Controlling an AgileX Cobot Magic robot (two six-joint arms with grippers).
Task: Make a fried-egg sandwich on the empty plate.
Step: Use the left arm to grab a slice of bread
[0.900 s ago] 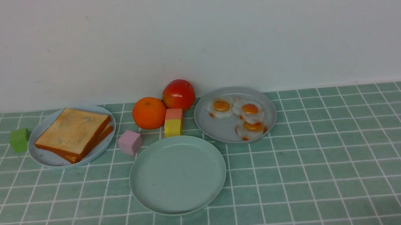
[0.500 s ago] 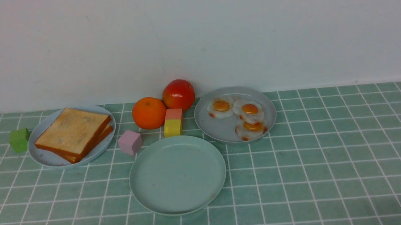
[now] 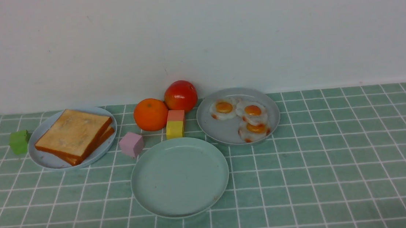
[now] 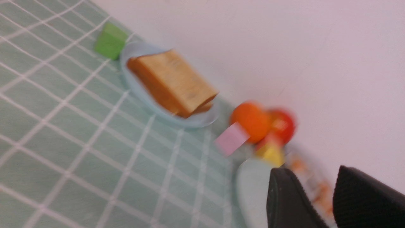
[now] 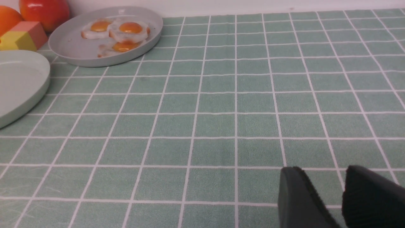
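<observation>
The empty mint-green plate (image 3: 180,177) sits at the table's middle front; it also shows in the left wrist view (image 4: 251,190) and the right wrist view (image 5: 19,82). Two toast slices (image 3: 74,134) lie stacked on a light blue plate (image 3: 45,161) at the left, blurred in the left wrist view (image 4: 172,82). Three fried eggs (image 3: 252,111) lie on a grey plate (image 3: 226,130) behind and to the right. My left gripper (image 4: 311,171) is open and empty. My right gripper (image 5: 321,169) is open and empty, low over the cloth, well right of the plates.
An orange (image 3: 150,114) and a red fruit (image 3: 180,95) stand between the back plates. A pink-and-yellow block (image 3: 175,124), a pink cube (image 3: 131,144) and a green cube (image 3: 19,142) lie near them. A white wall closes the back.
A dark edge of my left arm has come into the bottom left corner of the front view. The plates, toast and eggs have not moved.
</observation>
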